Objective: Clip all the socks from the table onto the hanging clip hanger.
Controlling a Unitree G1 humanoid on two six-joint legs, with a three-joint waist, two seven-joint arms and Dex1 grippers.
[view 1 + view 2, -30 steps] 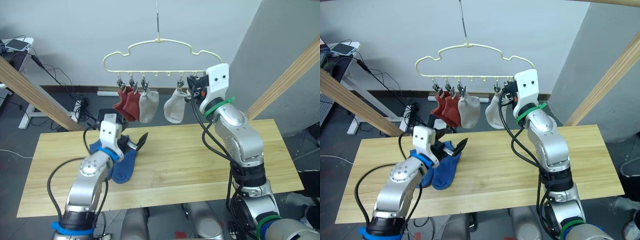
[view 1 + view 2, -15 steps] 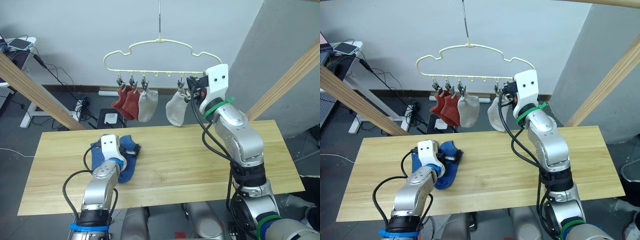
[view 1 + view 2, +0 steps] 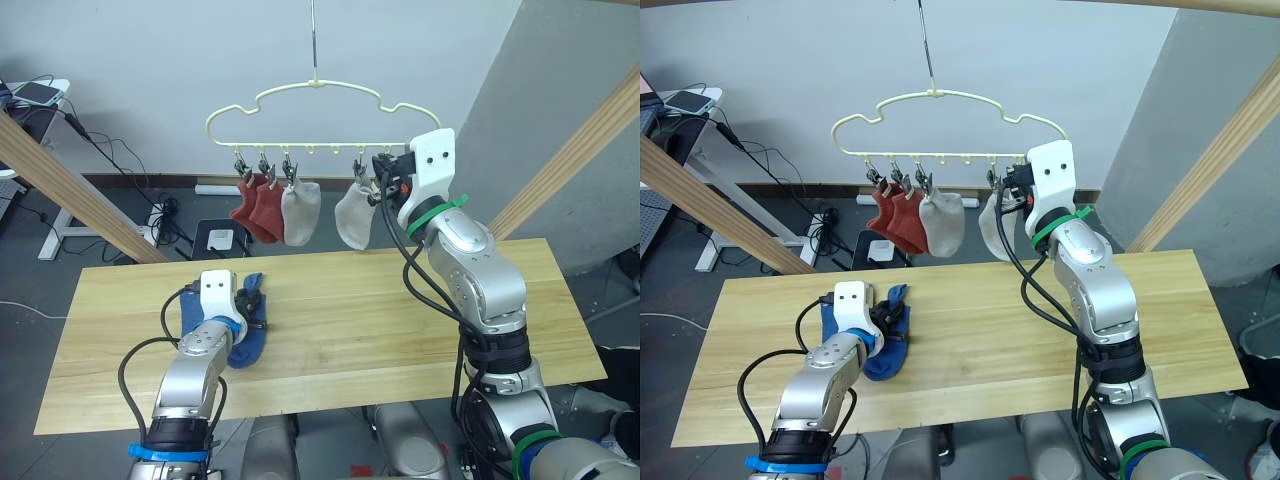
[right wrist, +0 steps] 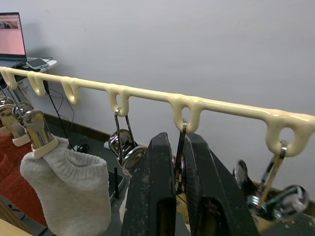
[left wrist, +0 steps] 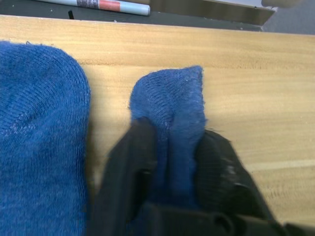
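Now left gripper (image 5: 170,196) jaws pinch blue sock (image 5: 170,105) — (bunched) between them.

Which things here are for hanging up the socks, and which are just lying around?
For the job:
- blue socks on the table
- clip hanger
- two red socks and two grey socks, already clipped up
- left hand, pinching a blue sock
- right hand, at a clip

Just lying around:
- phone
- floor cables
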